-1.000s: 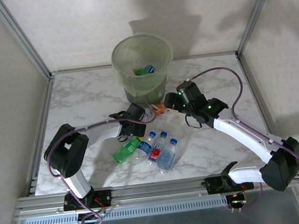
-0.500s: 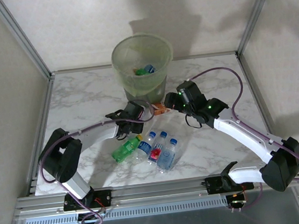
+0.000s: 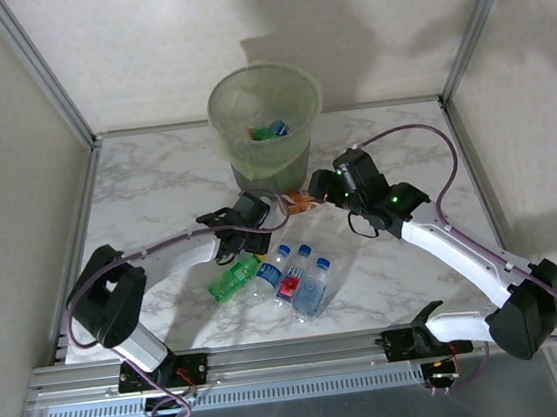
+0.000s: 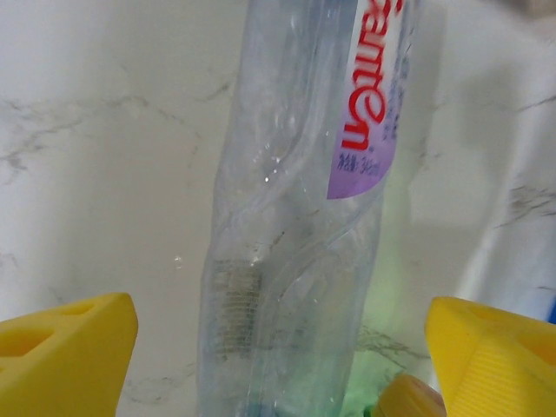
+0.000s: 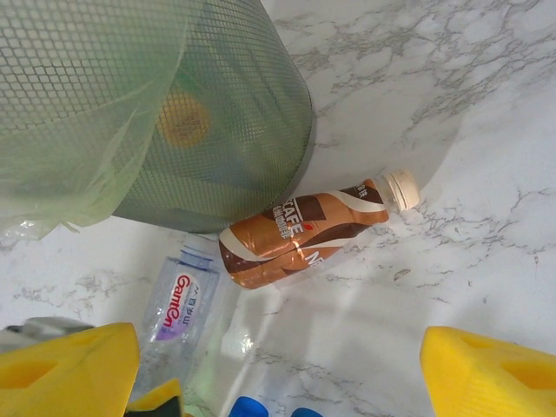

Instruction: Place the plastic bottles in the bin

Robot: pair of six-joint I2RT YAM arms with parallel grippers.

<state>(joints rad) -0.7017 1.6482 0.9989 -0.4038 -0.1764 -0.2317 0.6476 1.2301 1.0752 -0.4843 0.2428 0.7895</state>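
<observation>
The bin (image 3: 266,119) stands at the back middle of the table with a few bottles (image 3: 269,129) inside. A clear bottle (image 4: 295,217) with a red-lettered label lies between the wide-apart yellow fingers (image 4: 65,356) of my left gripper (image 4: 282,347), which is open and not touching it. My left gripper (image 3: 254,216) sits just in front of the bin. My right gripper (image 5: 278,365) is open above bare marble, with a brown bottle (image 5: 300,230) and the clear bottle (image 5: 178,304) lying ahead of it by the bin (image 5: 130,104).
A green bottle (image 3: 234,277) and three blue-capped clear bottles (image 3: 296,277) lie clustered at the near middle of the table. Metal frame posts (image 3: 36,65) stand at the back corners. A purple cable (image 3: 422,142) loops over the right arm.
The left arm has stretched out flatter, its elbow sliding left and down, with its gripper staying by the clear bottle. The right gripper has barely shifted.
</observation>
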